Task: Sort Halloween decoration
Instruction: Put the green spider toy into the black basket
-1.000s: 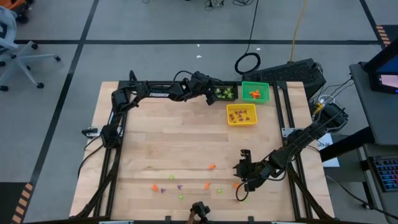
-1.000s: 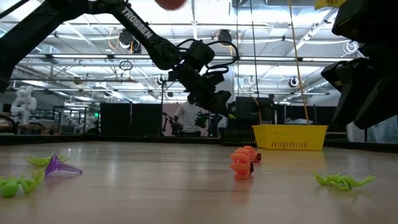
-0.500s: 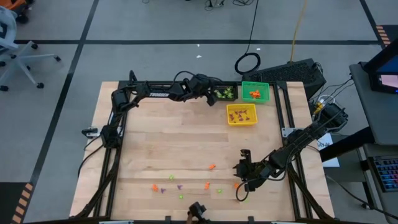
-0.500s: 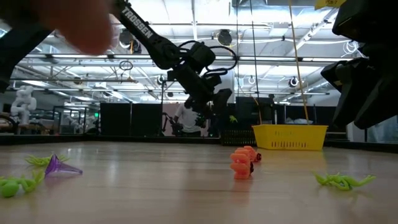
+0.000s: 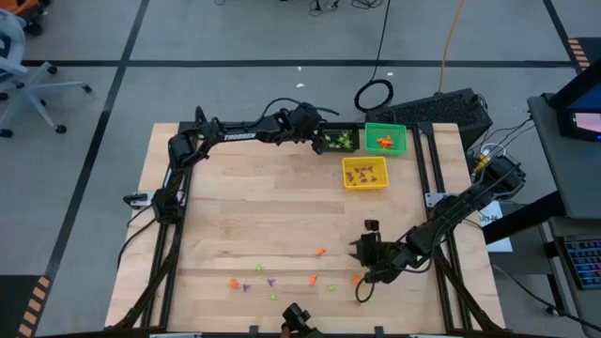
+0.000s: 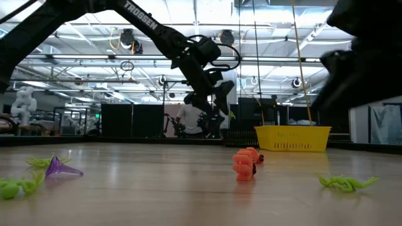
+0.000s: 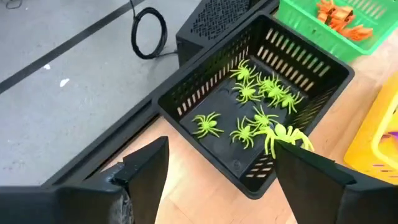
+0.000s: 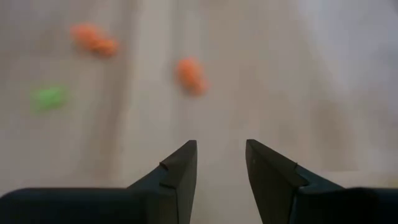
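Observation:
My left gripper (image 5: pixel 322 140) hangs open over the black bin (image 5: pixel 336 141) at the table's far side. Several light-green spiders (image 7: pixel 252 93) lie on the bin's floor, and one more spider (image 7: pixel 283 134) sits at the tip of one finger. My right gripper (image 5: pixel 357 253) stands open a little above the table near its front right, with nothing between its fingers (image 8: pixel 180 171). Loose trinkets lie on the boards ahead of it: orange ones (image 5: pixel 320 252), purple ones (image 5: pixel 270 281) and green ones (image 5: pixel 330 288). My left gripper is open, slanting down over the black bin's near wall. A light-green spider (image 7: pixel 283 134) clings to the tip of one finger (image 7: pixel 311 168). It is not pinched, since the other finger stands far from it. The spider hangs above the bin's floor.
A green bin (image 5: pixel 385 139) with orange pieces stands to the right of the black bin, and a yellow bin (image 5: pixel 364 173) with purple pieces stands nearer. In the low view an orange figure (image 6: pixel 244 164), a purple cone (image 6: pixel 59 168) and green spiders (image 6: pixel 345 182) lie at the front.
My left gripper has shifted a little over the black bin and rolled about its own axis, staying open with the green spider still at its fingertip. My right gripper has turned slightly in place.

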Controlling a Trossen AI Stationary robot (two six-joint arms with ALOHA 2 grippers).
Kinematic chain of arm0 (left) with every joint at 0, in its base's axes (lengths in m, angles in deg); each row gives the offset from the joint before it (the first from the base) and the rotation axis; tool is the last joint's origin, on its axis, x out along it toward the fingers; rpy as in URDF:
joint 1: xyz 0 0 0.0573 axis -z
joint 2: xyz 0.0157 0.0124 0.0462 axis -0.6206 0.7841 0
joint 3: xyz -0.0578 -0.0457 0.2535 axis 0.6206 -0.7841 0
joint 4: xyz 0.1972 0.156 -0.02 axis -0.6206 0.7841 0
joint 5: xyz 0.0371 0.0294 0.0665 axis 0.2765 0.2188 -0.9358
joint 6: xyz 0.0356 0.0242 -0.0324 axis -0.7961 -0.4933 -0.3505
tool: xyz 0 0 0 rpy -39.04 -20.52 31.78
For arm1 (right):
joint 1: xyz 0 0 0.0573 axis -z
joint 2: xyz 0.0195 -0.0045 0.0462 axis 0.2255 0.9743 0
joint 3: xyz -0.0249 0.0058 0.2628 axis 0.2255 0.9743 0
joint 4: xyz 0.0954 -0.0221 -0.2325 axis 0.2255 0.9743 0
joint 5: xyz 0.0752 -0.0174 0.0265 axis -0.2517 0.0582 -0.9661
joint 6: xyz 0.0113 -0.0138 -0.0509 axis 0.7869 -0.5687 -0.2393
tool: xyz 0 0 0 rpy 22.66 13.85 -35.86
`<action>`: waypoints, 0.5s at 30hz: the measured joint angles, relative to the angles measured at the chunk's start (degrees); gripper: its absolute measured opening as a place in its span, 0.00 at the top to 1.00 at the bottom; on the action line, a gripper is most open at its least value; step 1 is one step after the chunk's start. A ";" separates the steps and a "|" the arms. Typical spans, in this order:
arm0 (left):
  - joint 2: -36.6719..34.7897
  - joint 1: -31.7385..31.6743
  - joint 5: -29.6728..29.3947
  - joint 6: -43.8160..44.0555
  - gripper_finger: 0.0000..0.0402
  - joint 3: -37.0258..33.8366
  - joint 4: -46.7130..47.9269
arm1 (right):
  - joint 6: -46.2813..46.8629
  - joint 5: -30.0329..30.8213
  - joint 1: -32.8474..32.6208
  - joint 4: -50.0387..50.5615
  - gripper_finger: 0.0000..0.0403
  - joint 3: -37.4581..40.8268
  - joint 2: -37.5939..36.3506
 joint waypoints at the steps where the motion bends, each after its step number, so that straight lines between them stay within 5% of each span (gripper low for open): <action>1: 0.00 0.00 0.04 -0.02 0.30 0.28 0.19 | -0.74 3.70 0.05 0.03 0.69 0.00 0.00; 6: 0.00 -0.31 2.87 0.07 0.31 0.48 0.12 | -7.37 18.74 2.48 0.18 0.71 -0.02 -1.93; 11: 0.00 -1.70 11.30 1.44 0.31 0.48 -0.21 | -16.97 14.79 11.36 0.63 0.80 -0.11 -11.81; 15: 0.00 -3.17 12.22 2.94 0.31 0.46 -0.70 | -28.53 7.90 22.30 -0.28 0.90 -0.13 -19.80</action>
